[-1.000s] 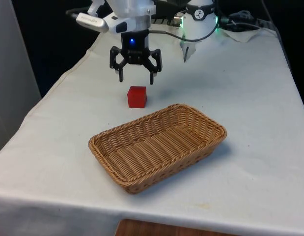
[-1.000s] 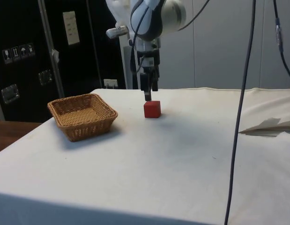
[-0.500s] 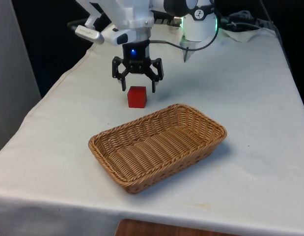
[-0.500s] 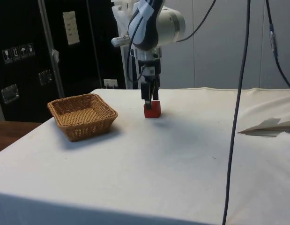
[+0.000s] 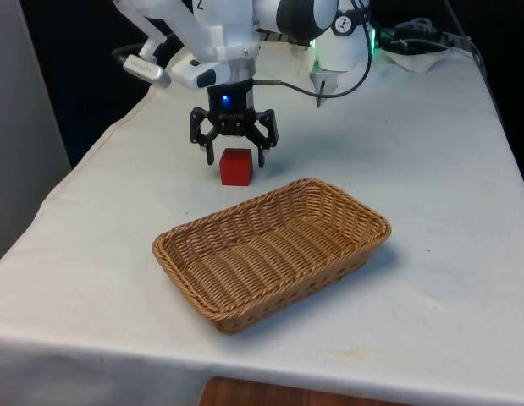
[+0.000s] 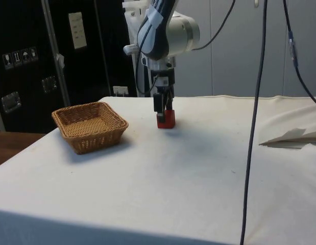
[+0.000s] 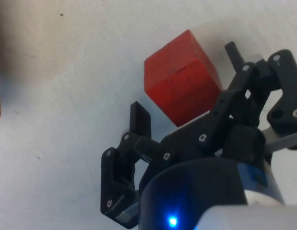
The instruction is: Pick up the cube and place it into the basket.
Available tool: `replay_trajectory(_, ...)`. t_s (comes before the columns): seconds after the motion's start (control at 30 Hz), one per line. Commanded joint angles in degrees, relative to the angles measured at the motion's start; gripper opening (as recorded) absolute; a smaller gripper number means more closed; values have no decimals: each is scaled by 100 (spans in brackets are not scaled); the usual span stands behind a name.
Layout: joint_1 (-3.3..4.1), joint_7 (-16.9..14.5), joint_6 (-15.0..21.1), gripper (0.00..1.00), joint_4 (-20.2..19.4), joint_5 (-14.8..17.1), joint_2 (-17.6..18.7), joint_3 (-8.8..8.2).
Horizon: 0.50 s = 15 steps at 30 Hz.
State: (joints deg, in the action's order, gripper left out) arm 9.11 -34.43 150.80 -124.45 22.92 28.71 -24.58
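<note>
No readable text; cabinet stickers (image 6: 76, 29) perhaps printed, illegible.

basket (image 5: 270, 254): woven wicker, rough | cube (image 5: 236, 167): matt, smooth | table cloth (image 5: 431, 169): white fabric, matt

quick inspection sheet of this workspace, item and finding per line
surface: white cloth over the table, lightly wrinkled
job's things: red cube on the cloth, beside the empty wicker basket, not in it
cloth flaw: slit with a raised fold in the cloth
grippers: gripper open, low over the cube, fingers on either side of it, not closed on it
cables: dark cables hang in front in the side view
surroundings: dark cabinets, black curtains
</note>
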Motion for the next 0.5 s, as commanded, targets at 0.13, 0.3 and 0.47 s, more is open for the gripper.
replay_trajectory(0.13,-57,-97,23,100,29,46,29,11)
replay_trajectory(0.3,-34,-92,29,100,17,46,29,6)
replay_trajectory(0.47,-63,-109,29,100,29,92,74,46)
